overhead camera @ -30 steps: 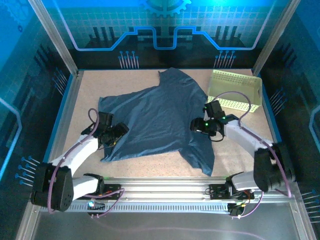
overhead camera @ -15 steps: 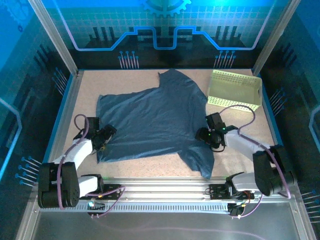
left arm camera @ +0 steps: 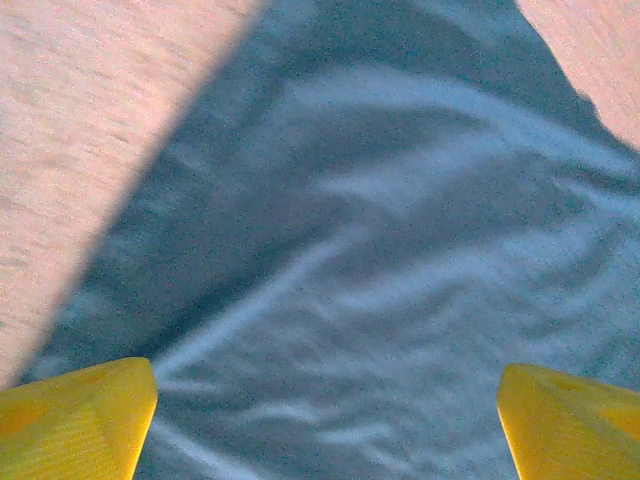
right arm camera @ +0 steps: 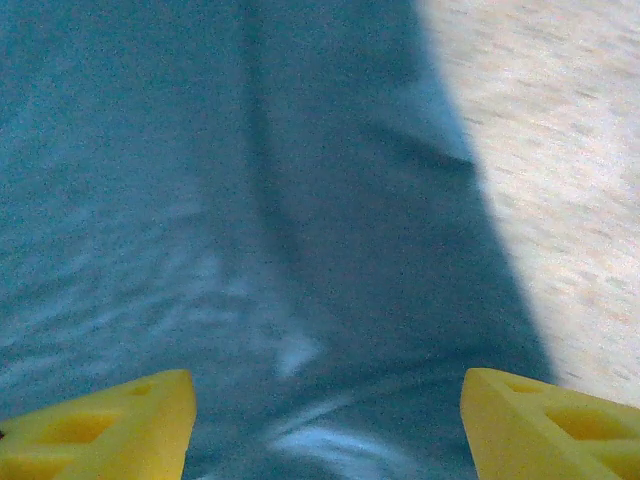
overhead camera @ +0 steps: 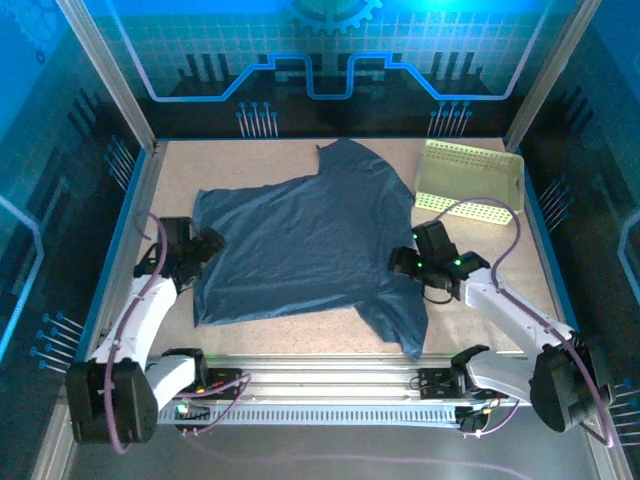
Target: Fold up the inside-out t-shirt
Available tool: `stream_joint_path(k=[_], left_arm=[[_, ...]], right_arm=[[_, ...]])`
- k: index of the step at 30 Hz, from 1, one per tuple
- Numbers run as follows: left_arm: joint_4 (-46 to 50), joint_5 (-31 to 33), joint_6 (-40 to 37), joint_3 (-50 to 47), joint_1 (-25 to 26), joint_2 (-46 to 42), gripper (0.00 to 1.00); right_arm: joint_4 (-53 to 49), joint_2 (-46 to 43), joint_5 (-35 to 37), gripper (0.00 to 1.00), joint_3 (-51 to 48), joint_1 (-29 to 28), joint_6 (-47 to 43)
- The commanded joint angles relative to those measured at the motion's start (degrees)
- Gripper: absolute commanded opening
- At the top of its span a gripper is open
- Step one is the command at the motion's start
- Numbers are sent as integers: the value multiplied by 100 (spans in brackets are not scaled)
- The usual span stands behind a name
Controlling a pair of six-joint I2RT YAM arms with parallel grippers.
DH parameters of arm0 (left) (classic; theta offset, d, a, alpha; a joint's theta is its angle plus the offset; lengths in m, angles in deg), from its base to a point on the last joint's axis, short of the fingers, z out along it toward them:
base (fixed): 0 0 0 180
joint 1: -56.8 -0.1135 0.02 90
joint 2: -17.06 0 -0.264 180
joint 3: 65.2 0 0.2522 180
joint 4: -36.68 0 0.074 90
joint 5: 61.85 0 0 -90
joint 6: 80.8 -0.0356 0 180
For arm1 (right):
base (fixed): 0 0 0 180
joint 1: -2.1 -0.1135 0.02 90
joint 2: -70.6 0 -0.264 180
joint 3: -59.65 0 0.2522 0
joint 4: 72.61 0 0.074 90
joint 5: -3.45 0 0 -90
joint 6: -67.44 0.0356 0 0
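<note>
The inside-out t-shirt (overhead camera: 310,240), dark slate-blue and wrinkled, lies spread flat across the middle of the table. My left gripper (overhead camera: 205,247) hovers at its left edge, open, yellow fingertips (left arm camera: 80,420) wide apart over the cloth (left arm camera: 380,250) with nothing between them. My right gripper (overhead camera: 400,262) sits over the shirt's right side near the lower flap, also open; its yellow fingertips (right arm camera: 545,425) straddle the fabric (right arm camera: 250,220) without holding it.
A pale yellow-green perforated basket (overhead camera: 470,180) stands at the back right, beside the shirt's upper corner. Bare tan tabletop (overhead camera: 500,270) lies right of the shirt and along the front edge (overhead camera: 290,335). Metal frame posts and blue walls enclose the table.
Both grippers widened. The shirt's left side now lies flatter and farther left. The left arm swung outward and back; the right arm shifted slightly right.
</note>
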Motion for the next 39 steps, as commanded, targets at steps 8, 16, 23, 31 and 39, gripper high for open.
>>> stream_joint_path(k=[8,16,23,31,39], left_arm=[[-115,-475,375,-471,651,1089,90],[-447,-681,357,-965,-463,1309,92],[-379,-786,53,-727,-947,1085,97],[-17,-373,-186,1034,184,1745,99],[-388,-645,67,2171,486,3566,99]], right_arm=[[679,1815,-649,73,544,-270,-191],[59,1603,103,73,-113,-497,451],[-334,704,269,73,-850,-1518,1410],[-816,727,670,74,949,-1248,168],[-268,3195,-22,75,3335,-169,-1160]])
